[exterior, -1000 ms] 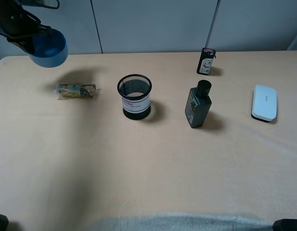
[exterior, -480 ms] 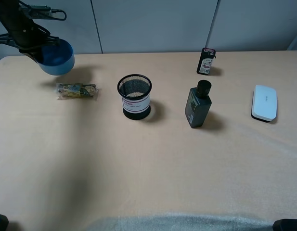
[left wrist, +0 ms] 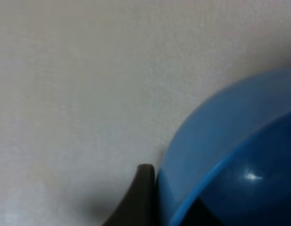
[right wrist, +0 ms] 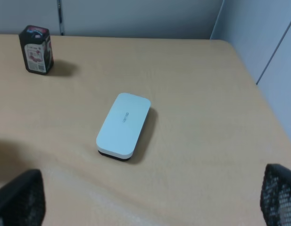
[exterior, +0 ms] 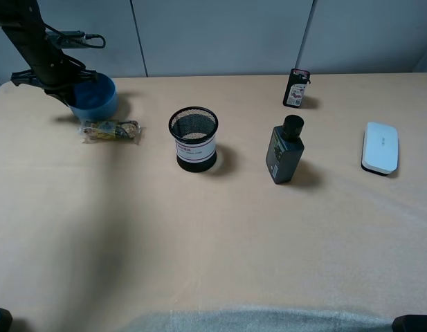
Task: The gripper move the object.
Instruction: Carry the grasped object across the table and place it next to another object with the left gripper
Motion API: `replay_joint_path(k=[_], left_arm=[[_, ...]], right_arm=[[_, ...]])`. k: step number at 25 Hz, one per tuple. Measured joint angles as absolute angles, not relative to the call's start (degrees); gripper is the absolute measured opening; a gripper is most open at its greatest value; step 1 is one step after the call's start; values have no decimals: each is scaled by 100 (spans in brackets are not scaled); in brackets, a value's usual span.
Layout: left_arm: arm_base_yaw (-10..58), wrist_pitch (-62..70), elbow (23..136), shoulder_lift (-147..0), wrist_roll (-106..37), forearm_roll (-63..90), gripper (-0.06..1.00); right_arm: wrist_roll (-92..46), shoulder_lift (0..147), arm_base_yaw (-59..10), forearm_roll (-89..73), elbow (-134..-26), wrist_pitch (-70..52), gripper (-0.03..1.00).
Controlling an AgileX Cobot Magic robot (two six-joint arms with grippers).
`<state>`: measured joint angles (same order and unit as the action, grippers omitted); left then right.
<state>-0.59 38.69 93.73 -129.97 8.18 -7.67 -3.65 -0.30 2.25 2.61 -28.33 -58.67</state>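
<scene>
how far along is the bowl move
Done: the left gripper has the blue bowl clamped by its rim. In hand: the bowl sits low at the far left of the table, just behind the snack packet; whether it touches down is unclear. Left: release and retreat.

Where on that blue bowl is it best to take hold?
Probably its thin rim, from above: the blue bowl is open side up and looks too wide to span, so one finger goes inside, one outside. The left end effector seems to pinch its rim that way.
</scene>
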Motion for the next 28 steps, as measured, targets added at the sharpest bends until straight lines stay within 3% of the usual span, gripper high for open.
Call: replay_joint_path(k=[20,24,28], left_arm=[[-59,3819,9373,-13002,818,-756,7],[-59,3817,9373,-13002,818,-768,15],[-59,3817,9373,-13002,818,-772,34]], right_arm=[[-365,-30,225,261,-2833,-5867,69],[-365,-30,225,261,-2833,-5867,69],[-365,-30,225,261,-2833,-5867,69]])
